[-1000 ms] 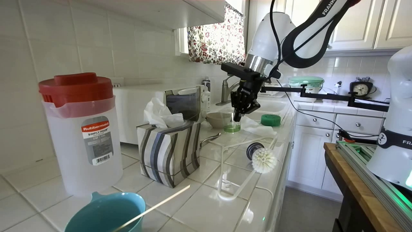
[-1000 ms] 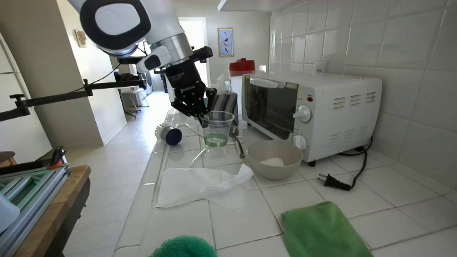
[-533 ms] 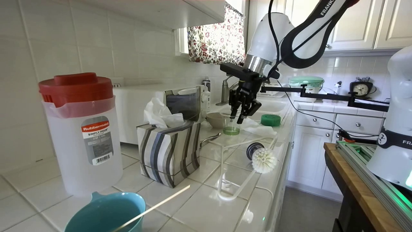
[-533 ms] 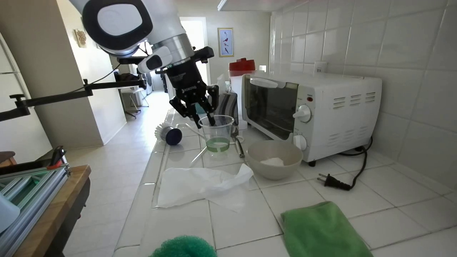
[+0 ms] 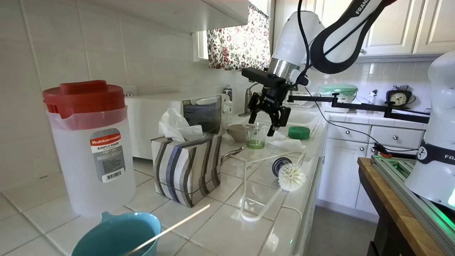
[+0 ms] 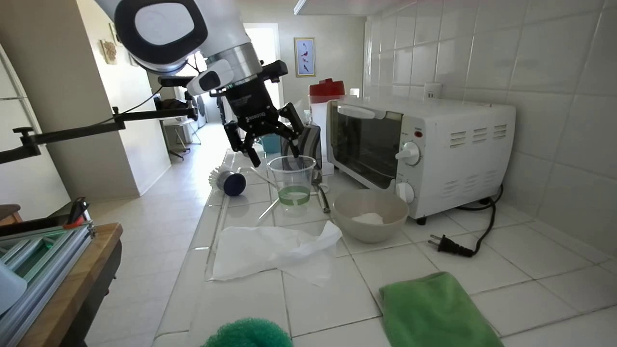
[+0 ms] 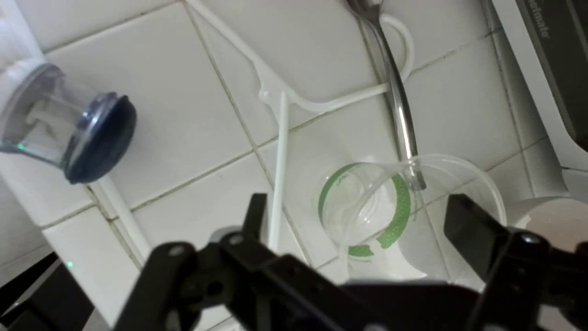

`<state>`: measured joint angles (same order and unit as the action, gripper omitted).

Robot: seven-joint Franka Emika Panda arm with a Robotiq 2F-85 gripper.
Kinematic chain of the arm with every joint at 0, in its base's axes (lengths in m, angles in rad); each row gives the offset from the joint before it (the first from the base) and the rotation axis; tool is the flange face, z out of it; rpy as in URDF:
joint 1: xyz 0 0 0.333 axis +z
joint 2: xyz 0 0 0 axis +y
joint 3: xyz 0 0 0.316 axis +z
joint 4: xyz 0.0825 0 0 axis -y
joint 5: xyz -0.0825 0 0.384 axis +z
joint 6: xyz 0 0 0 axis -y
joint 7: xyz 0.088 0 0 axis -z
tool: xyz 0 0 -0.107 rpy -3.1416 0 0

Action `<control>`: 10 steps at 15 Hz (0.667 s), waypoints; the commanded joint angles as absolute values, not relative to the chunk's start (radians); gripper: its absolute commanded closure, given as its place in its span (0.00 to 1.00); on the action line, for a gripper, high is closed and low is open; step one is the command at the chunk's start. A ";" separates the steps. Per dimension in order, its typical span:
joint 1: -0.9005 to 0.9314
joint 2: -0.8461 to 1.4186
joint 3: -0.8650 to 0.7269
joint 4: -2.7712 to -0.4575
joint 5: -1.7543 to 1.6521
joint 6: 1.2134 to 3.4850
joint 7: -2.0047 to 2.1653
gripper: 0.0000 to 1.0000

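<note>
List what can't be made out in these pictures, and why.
Whether the end effector touches the cup: it hides part of the cup in the wrist view.
Head of the utensil: cut off by the wrist view's top edge.
Rest of the cloth: cut off by the bottom edge in an exterior view.
Time on the clock: too small in an exterior view.

Clear cup (image 6: 294,185): passages and obstructions.
Low passage afforded over bare counter tile (image 6: 332,301) between paper sheet (image 6: 260,250) and green cloth (image 6: 436,313); space at cup rim taken up by spread gripper (image 6: 275,158); oven side obstructed by metal utensil (image 7: 399,101), beige bowl (image 6: 354,231) and toaster oven (image 6: 453,159); counter-edge side bounded by lying brush (image 6: 229,182), gap to cup crossed by white bar (image 7: 279,170); striped tissue box (image 6: 311,140) placed beyond cup.
</note>
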<state>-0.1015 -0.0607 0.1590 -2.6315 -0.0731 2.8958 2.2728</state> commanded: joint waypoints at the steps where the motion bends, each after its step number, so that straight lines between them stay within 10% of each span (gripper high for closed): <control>1: -0.052 -0.136 0.149 -2.636 -0.076 2.779 2.272 0.00; 10: 0.027 -0.271 0.166 -2.623 0.052 2.570 2.239 0.00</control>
<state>0.0318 -0.2697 0.1624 -2.6240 0.0478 2.5729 2.2426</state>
